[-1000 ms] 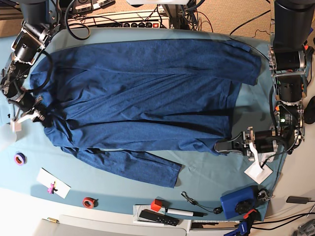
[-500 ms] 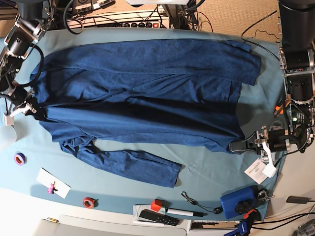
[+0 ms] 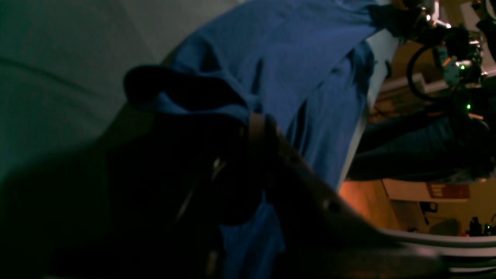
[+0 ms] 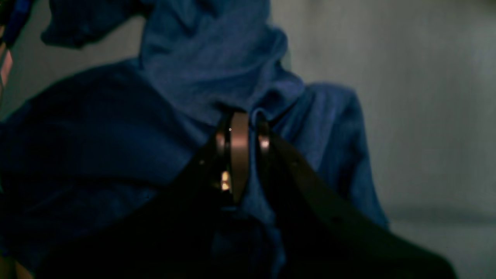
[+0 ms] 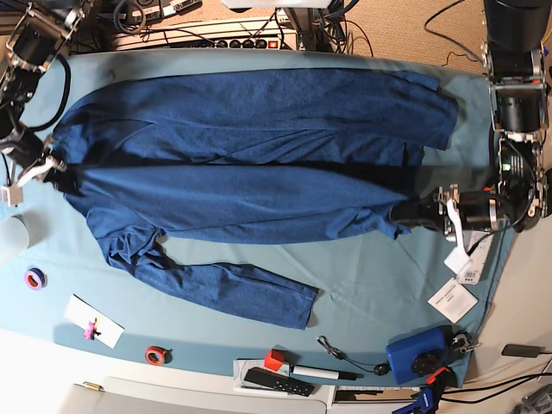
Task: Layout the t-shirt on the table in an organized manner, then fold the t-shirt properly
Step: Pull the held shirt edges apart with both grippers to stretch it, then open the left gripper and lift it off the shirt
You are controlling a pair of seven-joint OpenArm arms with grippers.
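The t-shirt [image 5: 250,164] lies spread across the middle of the tabletop [image 5: 371,293], its long axis running from 9 o'clock to 3 o'clock in the base view, with one sleeve [image 5: 233,289] trailing toward 6 o'clock and a dark fold line along its middle.

The left hand [image 5: 412,211], at 3 o'clock in the base view, is clenched on the t-shirt's edge; its wrist view shows blue fabric bunched at the closed fingers [image 3: 257,128]. The right hand [image 5: 53,168], at 9 o'clock, is likewise clamped on the opposite edge, and its wrist view shows the fingers [image 4: 238,151] pressed together with cloth gathered around them.

A white cup [image 5: 10,237] stands near the 9 o'clock edge; what it holds cannot be told. Toward 5 o'clock sits a blue box [image 5: 416,352], its contents unclear. A red tape roll [image 5: 155,354] and a purple tape roll [image 5: 34,278] lie toward 7 and 8 o'clock.
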